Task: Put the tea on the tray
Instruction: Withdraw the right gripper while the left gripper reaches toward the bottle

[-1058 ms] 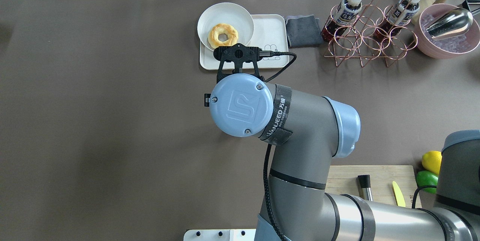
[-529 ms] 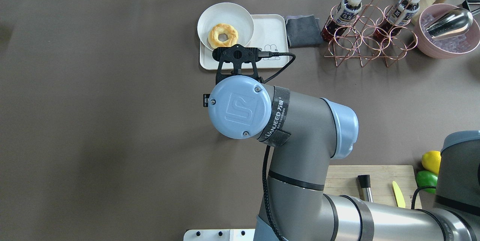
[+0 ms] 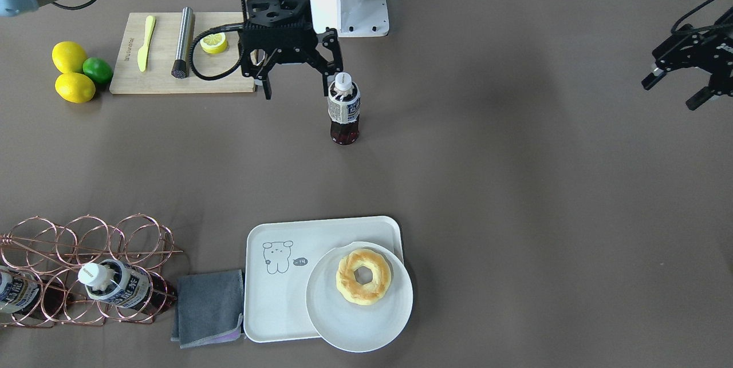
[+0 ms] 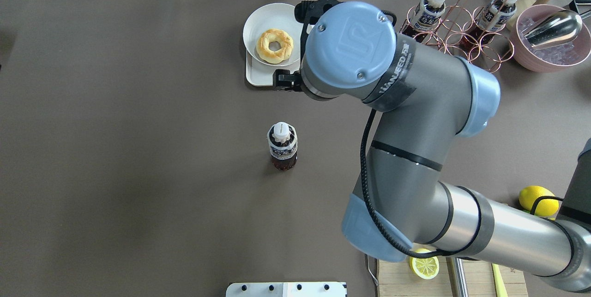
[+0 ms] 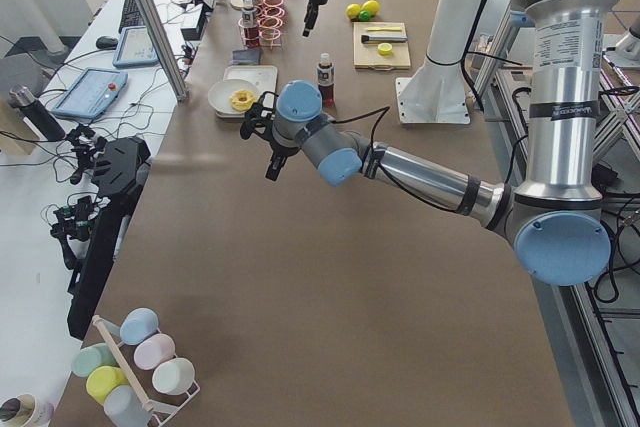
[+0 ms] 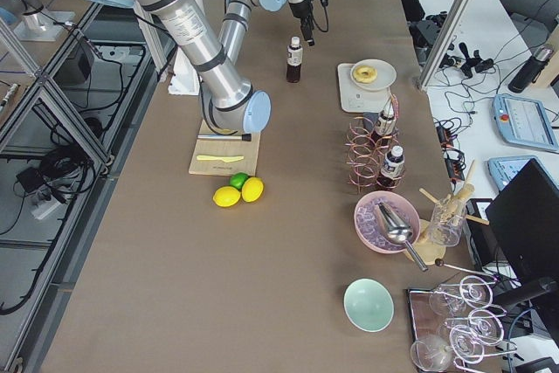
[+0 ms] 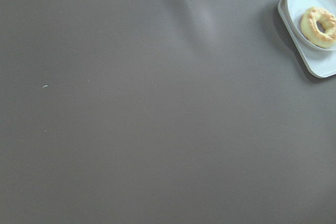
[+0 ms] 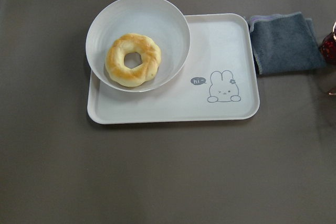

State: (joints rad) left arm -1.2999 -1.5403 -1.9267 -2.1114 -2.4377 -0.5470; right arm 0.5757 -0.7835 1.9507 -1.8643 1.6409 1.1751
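Note:
The tea (image 3: pixel 344 110) stands upright on the bare table, well short of the tray; it also shows in the overhead view (image 4: pixel 282 148). The white tray (image 3: pixel 269 299) with the cartoon drawing lies at the far middle and fills the right wrist view (image 8: pixel 220 51). In the front view my right gripper (image 3: pixel 298 90) hangs open and empty, one finger beside the tea's cap. In the overhead view the right wrist (image 4: pixel 351 50) is over the tray and hides the fingers. My left gripper (image 3: pixel 673 93) is open and empty, off to the side.
A round white plate (image 3: pixel 358 328) with a doughnut (image 3: pixel 363 276) overlaps the tray. A grey cloth (image 3: pixel 209 306) and a copper rack (image 3: pixel 114 242) holding two more bottles lie beside it. A cutting board (image 3: pixel 172 84), lemons and a lime (image 3: pixel 97 70) are near the base.
In the overhead view the right arm has swung away from the table's middle toward the tray. The tea it covered now stands in plain view, free of the gripper.

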